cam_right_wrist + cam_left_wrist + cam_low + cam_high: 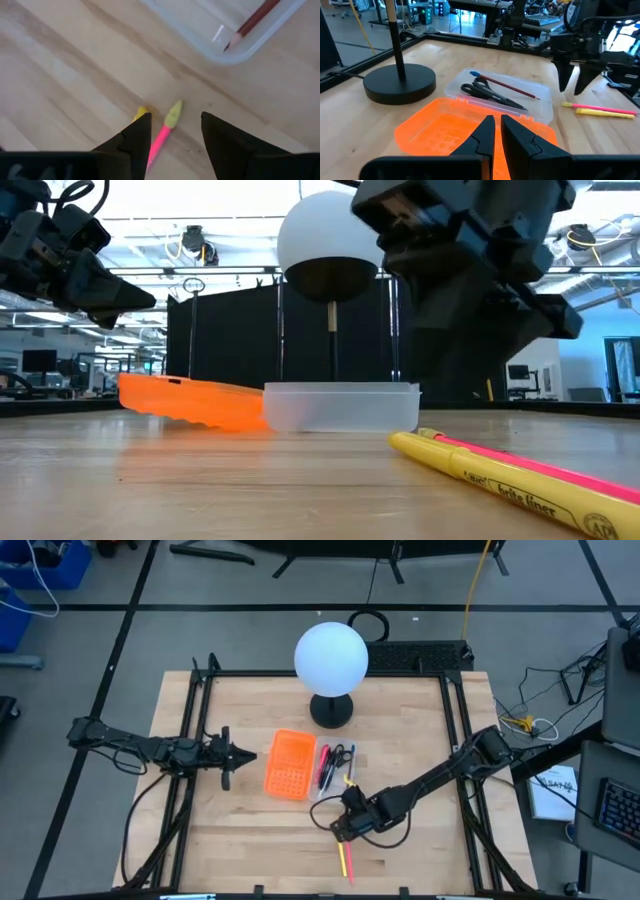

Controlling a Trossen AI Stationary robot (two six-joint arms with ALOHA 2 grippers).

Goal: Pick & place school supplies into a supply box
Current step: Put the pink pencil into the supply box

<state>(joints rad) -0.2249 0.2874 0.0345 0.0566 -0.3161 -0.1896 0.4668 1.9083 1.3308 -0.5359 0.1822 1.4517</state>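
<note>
A: Where is the right gripper [175, 132] found, taken from the supply box [540, 107]?
B: It is held just beside the box's near corner, above the bare wood. Its fingers are seen spread, and nothing is pinched between them. A pink pencil [161, 142] and a yellow highlighter [605, 113] are laid side by side on the table beneath it, outside the box.
A: What is kept inside the box?
B: Black-handled scissors [490, 94] and a brown pencil [512, 87] are seen there.
A: And the left gripper [497, 131]?
B: It is held to the left of the orange perforated tray [287, 764], which leans on the box's left side. Its fingers are nearly pressed together, and nothing is held.
</note>
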